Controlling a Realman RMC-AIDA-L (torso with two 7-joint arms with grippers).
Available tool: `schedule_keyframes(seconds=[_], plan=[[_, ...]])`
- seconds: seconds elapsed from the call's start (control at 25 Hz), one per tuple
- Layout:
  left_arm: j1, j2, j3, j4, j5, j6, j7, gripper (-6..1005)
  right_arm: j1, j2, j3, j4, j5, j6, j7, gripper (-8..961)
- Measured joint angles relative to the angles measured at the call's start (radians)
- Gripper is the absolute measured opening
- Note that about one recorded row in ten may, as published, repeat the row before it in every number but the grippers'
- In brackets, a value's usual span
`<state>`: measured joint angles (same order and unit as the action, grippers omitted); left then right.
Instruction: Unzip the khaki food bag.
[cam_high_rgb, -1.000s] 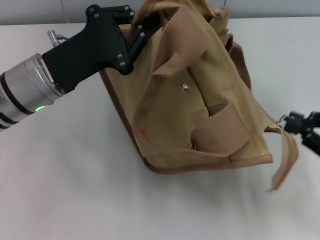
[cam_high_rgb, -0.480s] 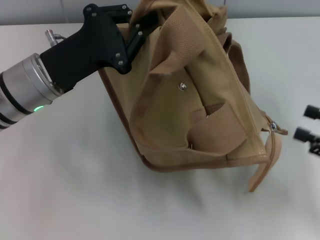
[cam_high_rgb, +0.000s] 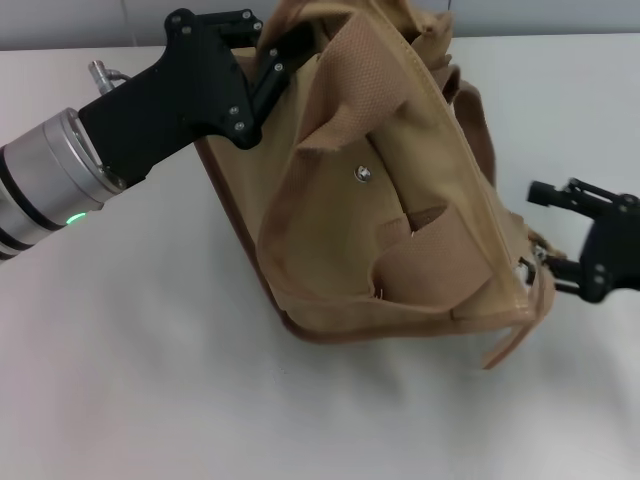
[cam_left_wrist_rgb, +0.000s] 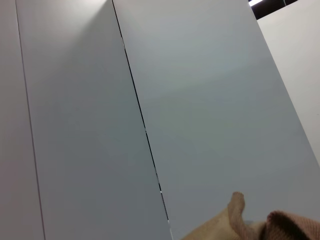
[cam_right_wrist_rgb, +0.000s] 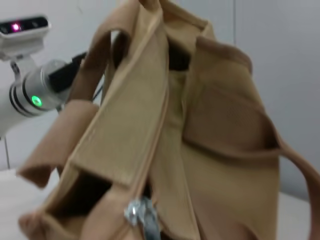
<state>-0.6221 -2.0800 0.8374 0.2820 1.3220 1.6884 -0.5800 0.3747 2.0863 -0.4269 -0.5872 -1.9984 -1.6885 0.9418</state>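
Observation:
The khaki food bag (cam_high_rgb: 400, 200) lies tilted on the white table (cam_high_rgb: 130, 380), its front pocket with the metal snap (cam_high_rgb: 364, 174) facing up. My left gripper (cam_high_rgb: 278, 52) is shut on the bag's far top edge and holds that end up. My right gripper (cam_high_rgb: 548, 230) is open at the bag's near right end, its fingers spread on either side of the metal zipper pull (cam_high_rgb: 525, 266). The right wrist view shows the bag (cam_right_wrist_rgb: 165, 135) close up, with the zipper pull (cam_right_wrist_rgb: 141, 213) at its near end. A corner of the bag (cam_left_wrist_rgb: 250, 227) shows in the left wrist view.
A loose webbing strap (cam_high_rgb: 510, 340) hangs off the bag's right end onto the table. My left arm (cam_right_wrist_rgb: 35, 95) shows behind the bag in the right wrist view. A grey panelled wall (cam_left_wrist_rgb: 150, 100) fills the left wrist view.
My right gripper let go of the zipper pull, drew away to the right, then came back open to the bag's end. The bag's right end and strap dropped back. The left arm held still.

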Motion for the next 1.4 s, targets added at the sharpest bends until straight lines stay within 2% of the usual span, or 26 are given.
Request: schedule_keyframes(seconds=[0.04,0.12,0.16,0.2,0.24,0.32,0.36,0.44,0.68,0.76,0.8,0.92,0.96,1.16,1.24,1.28,1.36,1.4], plan=[[0.0,0.0,0.0,-0.002,0.0,0.0,0.0,62,0.03,0.001,0.0,0.04,0.008,0.039,-0.023,723],[0.0,0.0,0.001,-0.004,-0.001,0.0,0.0,64,0.045,0.002,0.0,0.065,0.017,0.063,-0.045,769],[0.0,0.0,0.003,-0.005,-0.001,0.001,0.0,65,0.067,0.002,0.005,0.121,0.071,0.098,-0.114,792],[0.0,0.0,0.003,-0.005,-0.001,0.001,0.0,65,0.067,0.002,0.005,0.121,0.071,0.098,-0.114,771],[0.0,0.0,0.005,-0.008,-0.001,0.002,0.0,66,0.072,0.002,0.004,0.177,0.182,0.108,-0.213,750],[0.001,0.0,0.007,-0.022,-0.002,0.002,0.0,68,0.071,0.002,0.002,0.196,0.233,0.106,-0.255,707],[0.002,0.0,0.014,-0.053,-0.002,0.002,0.001,69,0.069,0.0,-0.001,0.209,0.328,0.095,-0.289,662],[0.004,0.0,0.025,-0.082,-0.002,0.003,0.009,70,0.074,-0.003,0.0,0.194,0.372,0.091,-0.26,571],[0.005,0.0,0.035,-0.209,0.0,-0.002,0.063,75,0.107,-0.005,0.001,0.1,0.388,0.12,-0.127,316],[0.01,0.0,0.036,-0.28,0.013,-0.004,0.127,76,0.133,-0.006,-0.004,0.083,0.385,0.173,-0.054,234],[0.019,0.0,0.035,-0.326,0.023,-0.001,0.176,77,0.148,-0.007,-0.015,0.085,0.376,0.217,-0.001,229],[0.026,0.0,0.031,-0.348,0.025,0.001,0.192,79,0.151,-0.006,-0.021,0.086,0.374,0.242,0.014,214],[0.047,0.0,0.015,-0.37,0.029,0.009,0.213,80,0.152,-0.002,-0.035,0.088,0.374,0.287,0.025,209],[0.09,0.0,0.0,-0.36,0.03,0.037,0.225,84,0.137,-0.002,-0.048,0.092,0.393,0.308,0.022,183],[0.096,0.0,-0.003,-0.354,0.029,0.039,0.224,85,0.112,-0.003,-0.033,0.09,0.456,0.281,0.022,248],[0.109,0.0,-0.01,-0.34,0.029,0.049,0.225,125,0.112,-0.003,-0.033,0.09,0.456,0.281,0.022,280],[0.158,0.002,-0.052,-0.284,0.028,0.108,0.22,206,0.052,-0.005,-0.027,0.096,0.617,0.202,0.022,345],[0.158,0.002,-0.052,-0.284,0.028,0.108,0.22,246,0.052,-0.005,-0.027,0.096,0.617,0.202,0.022,391]])
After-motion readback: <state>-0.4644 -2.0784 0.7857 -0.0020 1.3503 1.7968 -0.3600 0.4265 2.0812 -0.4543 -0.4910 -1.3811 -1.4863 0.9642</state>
